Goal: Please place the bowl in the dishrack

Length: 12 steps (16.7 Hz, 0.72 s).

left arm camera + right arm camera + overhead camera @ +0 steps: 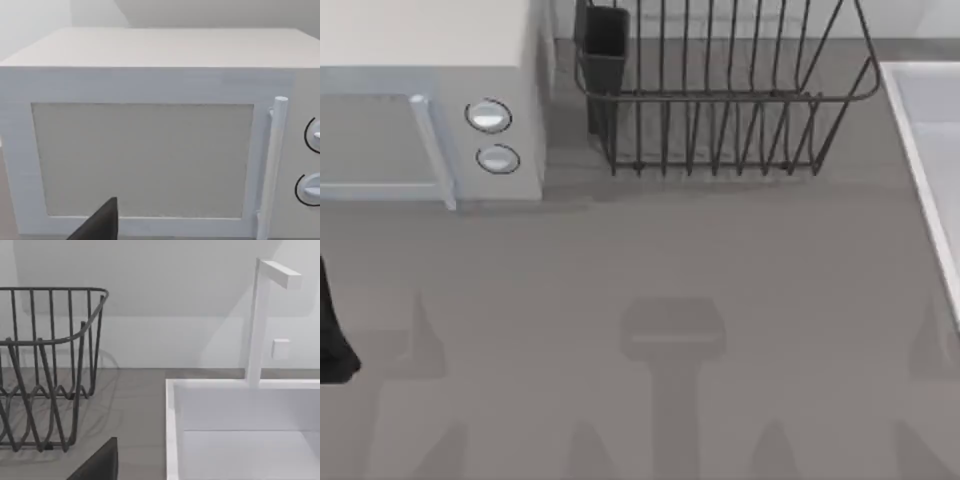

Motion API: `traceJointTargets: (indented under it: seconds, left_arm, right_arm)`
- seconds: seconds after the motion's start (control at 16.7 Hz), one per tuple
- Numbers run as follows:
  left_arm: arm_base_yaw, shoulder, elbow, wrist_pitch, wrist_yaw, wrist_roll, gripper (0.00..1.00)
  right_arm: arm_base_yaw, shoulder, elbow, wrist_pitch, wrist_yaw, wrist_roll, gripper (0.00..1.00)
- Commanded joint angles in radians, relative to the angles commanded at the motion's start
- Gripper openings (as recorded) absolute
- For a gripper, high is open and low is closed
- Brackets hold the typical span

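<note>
Since the bowl's spot can't be told from these views, step 1 is, imo, finding it before any reach. The dishrack point(720, 100) stands at the back of the table point(670, 400), between the microwave point(430, 60) on the left and the sink point(930, 130) on the right, w/ its utensil cup point(605, 45) at the back-left corner.

The left arm point(332, 335) sits low at the table's left edge. Its left gripper point(100, 227) faces the microwave door. The right gripper point(97, 465) faces the rack's end and the sink w/ its faucet point(260, 320). Open or closed: can't tell for either, and nothing seems held.

Tips for doing this well:
- Check the grip is open before approaching the bowl.
- Take the bowl by its rim, one jaw inside, one outside.
- Lift high enough to clear the rack's top wire, as the sides flare.
- Lower into the open middle, away from the cup corner.
- Likely risk: clipping the bars or the microwave's side on the way over.
</note>
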Motion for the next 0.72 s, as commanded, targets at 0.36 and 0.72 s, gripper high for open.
traceJointTargets:
  seconds: [0.36, 0.72]
  left_arm:
    - [0.000, 0.000, 0.000, 0.000, 0.000, 0.000, 1.00]
    - [0.000, 0.000, 0.000, 0.000, 0.000, 0.000, 1.00]
  right_arm:
    - [-0.058, 0.108, 0.107, -0.096, 0.002, -0.059, 1.00]
    - [-0.249, 0.573, 0.473, -0.443, 0.000, -0.250, 1.00]
